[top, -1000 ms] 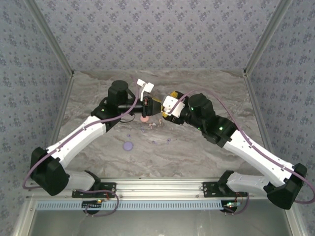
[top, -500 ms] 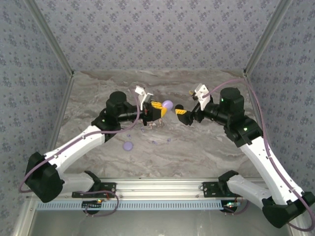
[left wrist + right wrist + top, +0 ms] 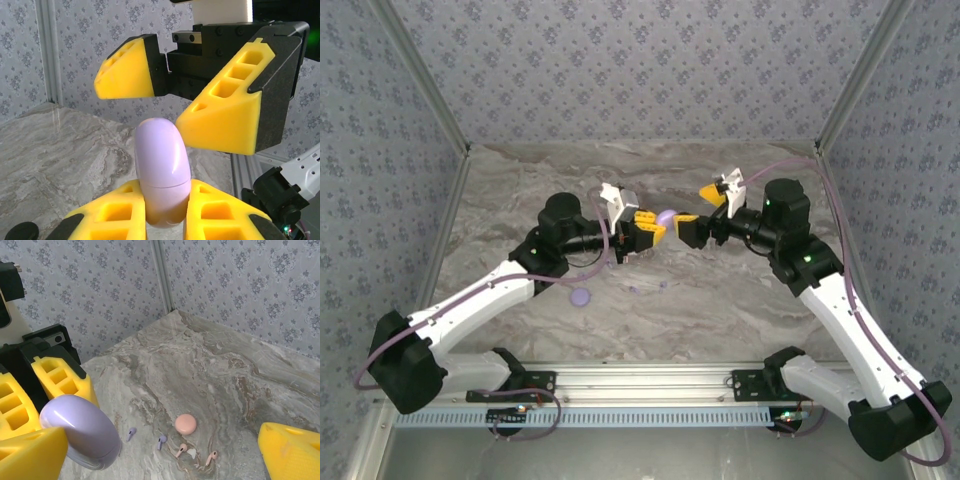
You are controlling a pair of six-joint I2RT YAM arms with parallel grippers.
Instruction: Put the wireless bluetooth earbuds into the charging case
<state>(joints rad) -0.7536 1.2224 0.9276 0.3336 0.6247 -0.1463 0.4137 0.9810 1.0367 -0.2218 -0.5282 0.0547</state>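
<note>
Case lavender, clamped in left pincer, rounded end sticking out past fingertips. Right pincer spread wide, one fingertip just off that end, not gripping. Earbuds loose on tabletop below right pincer, beside pink disc, well apart from case.

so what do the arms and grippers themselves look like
The left arm and right arm have white shell links between black joint housings, with a thin lavender cable looping along each. The left gripper and right gripper have black bodies and yellow wedge-shaped fingers with rectangular pockets. A small green light glows on the right arm.
</note>
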